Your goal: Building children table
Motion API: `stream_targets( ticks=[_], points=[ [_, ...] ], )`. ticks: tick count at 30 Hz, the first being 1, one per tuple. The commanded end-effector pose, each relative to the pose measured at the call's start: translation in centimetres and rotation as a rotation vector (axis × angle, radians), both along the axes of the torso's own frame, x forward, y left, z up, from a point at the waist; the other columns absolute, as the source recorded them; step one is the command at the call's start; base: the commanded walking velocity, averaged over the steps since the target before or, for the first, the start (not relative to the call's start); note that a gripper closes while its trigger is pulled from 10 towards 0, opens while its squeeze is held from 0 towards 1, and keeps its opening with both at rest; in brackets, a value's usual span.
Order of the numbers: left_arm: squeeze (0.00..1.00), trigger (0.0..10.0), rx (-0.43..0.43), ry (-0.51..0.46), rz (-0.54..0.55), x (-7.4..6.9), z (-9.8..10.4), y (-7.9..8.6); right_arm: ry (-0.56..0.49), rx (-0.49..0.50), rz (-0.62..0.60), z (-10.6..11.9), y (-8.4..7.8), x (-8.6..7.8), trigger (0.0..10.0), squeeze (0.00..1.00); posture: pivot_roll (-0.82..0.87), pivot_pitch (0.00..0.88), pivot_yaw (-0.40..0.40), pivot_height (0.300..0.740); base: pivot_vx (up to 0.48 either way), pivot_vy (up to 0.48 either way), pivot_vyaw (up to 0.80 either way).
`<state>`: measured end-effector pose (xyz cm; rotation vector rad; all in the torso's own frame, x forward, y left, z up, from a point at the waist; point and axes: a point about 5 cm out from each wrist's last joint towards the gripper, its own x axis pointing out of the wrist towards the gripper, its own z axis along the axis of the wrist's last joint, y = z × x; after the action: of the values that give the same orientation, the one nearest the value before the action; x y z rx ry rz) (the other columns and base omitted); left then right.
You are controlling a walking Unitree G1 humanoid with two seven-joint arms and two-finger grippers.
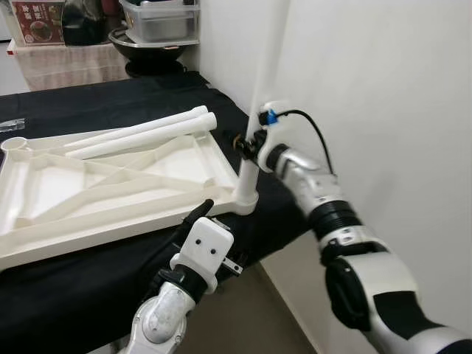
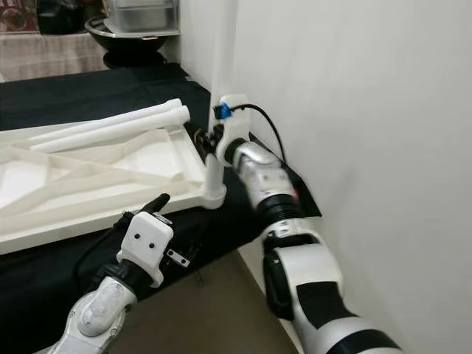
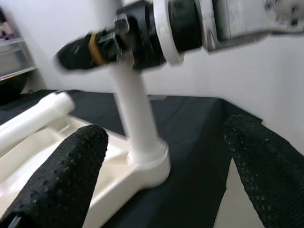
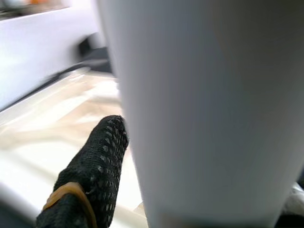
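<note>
White plastic makes up the tabletop [image 1: 110, 188], which lies upside down on a surface [image 1: 74, 284] draped in black cloth, its ribbed underside facing up. One leg [image 1: 258, 96] stands upright in the socket at the tabletop's corner nearest the wall [image 1: 383, 96], and the right gripper [image 1: 247, 144] is pinching it partway up, its jaws pressed against the white tube; in the right wrist view one black finger [image 4: 92, 166] with a yellow band lies flat along the leg's side. Two more legs [image 1: 147, 133] lie side by side across the tabletop's far rim, beyond the right jaws and apart from them. The left gripper [image 1: 198, 214] hovers at the near edge of the surface, just short of the tabletop's rim, with its jaws spread wide and holding nothing; through the left wrist view the standing leg and its socket sit between the two black fingers [image 3: 61, 185], out ahead of them and not touched. Behind the surface, well past both sets of jaws, a low shelf carries a dark bowl [image 1: 144, 44] and a grey bin [image 1: 158, 18]
</note>
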<state>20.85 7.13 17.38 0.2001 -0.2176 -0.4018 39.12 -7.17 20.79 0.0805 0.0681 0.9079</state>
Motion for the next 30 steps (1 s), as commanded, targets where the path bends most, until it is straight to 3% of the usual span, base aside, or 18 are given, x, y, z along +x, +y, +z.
stream_targets(
  ticks=[1,6,13,14,24,25,27,28,29,30],
  points=[
    [0.00,10.0,0.011,0.009,0.004,0.1,-0.2,0.1,-0.020,-0.003,0.270,-0.3,0.3,-1.4,10.0,0.00,0.05,0.000,-0.127,0.740,0.000,0.000,0.00],
    [0.00,10.0,0.009,0.006,0.004,0.1,-0.1,0.1,-0.015,0.015,0.424,-0.1,-0.4,-1.9,10.0,0.00,0.06,0.000,-0.127,0.740,0.000,0.000,0.00],
    [0.00,10.0,0.007,0.006,0.002,0.0,0.0,0.0,-0.003,0.056,0.499,0.3,-0.3,-2.0,10.0,0.00,0.07,0.000,-0.130,0.740,0.000,0.000,0.00],
    [0.00,10.0,0.007,0.006,0.002,0.0,0.0,0.0,0.000,0.063,0.495,0.2,-0.1,-1.9,0.0,0.00,0.07,0.000,-0.131,0.740,0.000,0.000,0.00],
    [0.00,10.0,0.012,0.007,0.008,0.0,-0.1,0.1,-0.021,0.124,0.426,-0.1,0.7,-1.8,0.0,0.00,0.06,0.000,-0.133,0.740,0.000,0.000,0.00],
    [0.00,10.0,0.011,0.007,0.008,0.0,-0.1,0.1,-0.019,0.127,0.345,-0.1,0.7,-1.4,0.0,0.00,0.06,0.000,-0.133,0.740,0.000,0.000,0.00],
    [0.00,10.0,0.011,0.006,0.008,0.1,-0.1,0.1,-0.032,0.117,0.049,0.0,0.4,0.0,0.0,0.00,0.06,0.000,-0.129,0.740,0.000,0.000,0.00],
    [0.00,10.0,0.011,0.005,0.008,0.1,-0.1,0.0,-0.029,0.122,-0.050,0.1,0.2,0.5,0.0,0.00,0.06,0.000,-0.130,0.740,0.000,0.000,0.00],
    [0.00,10.0,0.011,0.005,0.008,0.1,-0.1,0.0,-0.029,0.122,-0.050,0.1,0.2,0.5,0.0,0.00,0.06,0.000,-0.130,0.740,0.000,0.000,0.00],
    [0.00,10.0,0.011,0.004,0.005,0.1,-0.1,0.0,-0.020,0.106,-0.185,0.0,-0.3,1.0,0.0,0.00,0.06,0.000,-0.130,0.740,0.000,0.000,0.00]
  ],
)
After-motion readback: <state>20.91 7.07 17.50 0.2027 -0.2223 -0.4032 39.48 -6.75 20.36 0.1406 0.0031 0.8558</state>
